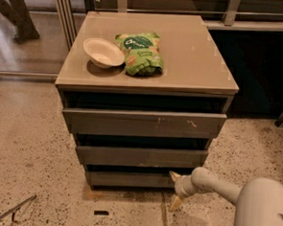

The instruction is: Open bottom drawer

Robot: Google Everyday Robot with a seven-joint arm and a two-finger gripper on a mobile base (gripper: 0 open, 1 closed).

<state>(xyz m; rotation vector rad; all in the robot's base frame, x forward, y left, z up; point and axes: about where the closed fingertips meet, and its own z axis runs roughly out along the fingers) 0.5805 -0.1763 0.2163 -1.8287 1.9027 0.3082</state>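
Observation:
The bottom drawer [128, 180] is the lowest and slimmest of three grey-brown fronts on the cabinet, plain and unmarked, set back under the middle drawer [141, 156]. The top drawer [143, 123] has white scratches. My gripper [174, 189] is low by the floor at the bottom drawer's right end, on a white arm coming from the lower right. It is open: the upper fingertip [173, 175] sits at the drawer's top right corner and the lower fingertip [175, 203] hangs over the floor. It holds nothing.
A white bowl [103, 52] and a green snack bag [139, 53] lie on the cabinet top [193, 55]. A person's legs [15, 11] stand at the far upper left. A dark rod [10, 211] lies on the speckled floor at lower left.

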